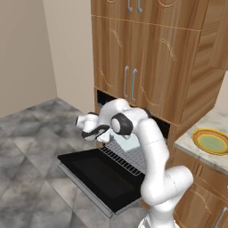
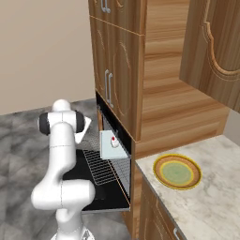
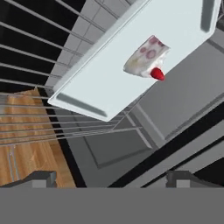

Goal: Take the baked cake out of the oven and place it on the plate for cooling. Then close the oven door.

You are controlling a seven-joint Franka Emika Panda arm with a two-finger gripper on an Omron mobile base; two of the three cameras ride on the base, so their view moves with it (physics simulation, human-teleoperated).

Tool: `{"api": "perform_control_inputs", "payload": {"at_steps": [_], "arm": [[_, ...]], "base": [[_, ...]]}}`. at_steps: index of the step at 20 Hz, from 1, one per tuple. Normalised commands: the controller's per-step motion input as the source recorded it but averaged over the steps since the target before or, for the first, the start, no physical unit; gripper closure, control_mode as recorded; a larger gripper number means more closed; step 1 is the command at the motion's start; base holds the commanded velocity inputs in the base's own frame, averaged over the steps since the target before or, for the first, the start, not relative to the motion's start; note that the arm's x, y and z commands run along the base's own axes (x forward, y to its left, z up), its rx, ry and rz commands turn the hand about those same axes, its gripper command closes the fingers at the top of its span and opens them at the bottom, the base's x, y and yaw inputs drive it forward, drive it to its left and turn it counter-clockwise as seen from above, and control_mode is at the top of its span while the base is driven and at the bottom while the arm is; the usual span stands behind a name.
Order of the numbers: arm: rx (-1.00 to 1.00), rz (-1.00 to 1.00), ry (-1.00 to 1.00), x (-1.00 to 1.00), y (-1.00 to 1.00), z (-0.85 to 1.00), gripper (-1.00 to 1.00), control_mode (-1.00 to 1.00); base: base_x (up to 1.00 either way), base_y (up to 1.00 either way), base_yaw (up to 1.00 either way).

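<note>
The baked cake, a small white piece with a red topping, lies on a pale square tray on the wire rack inside the oven. From the right it appears as the cake on the tray. My gripper is open and empty, a short way in front of the tray, pointing into the oven. From the left, the gripper hangs above the lowered oven door. The plate, yellow-rimmed with a green centre, sits on the counter to the oven's right.
Wire racks run across the oven cavity around the tray. Wooden cabinet doors rise above the oven. The marble counter carries the plate. Grey tiled floor lies to the left of the open door.
</note>
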Motion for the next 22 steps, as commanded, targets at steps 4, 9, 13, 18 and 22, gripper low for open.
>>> {"api": "perform_control_inputs", "payload": {"at_steps": [4, 9, 13, 18, 22], "arm": [[0.00, -0.01, 0.12, 0.29, -0.24, -0.20, -1.00, -1.00], [0.00, 0.00, 0.09, 0.17, -0.30, -0.23, -1.00, -1.00], [0.00, 0.00, 0.06, 0.08, -0.31, -0.13, -1.00, -1.00], [0.00, 0.00, 0.04, 0.06, -0.26, -0.05, -1.00, -1.00], [0.00, 0.00, 0.05, 0.09, -0.21, -0.08, -1.00, -1.00]], "base": [[0.00, 0.00, 0.00], [0.00, 0.00, 0.00], [0.00, 0.00, 0.00], [0.00, 0.00, 0.00], [0.00, 0.00, 0.00]]}}
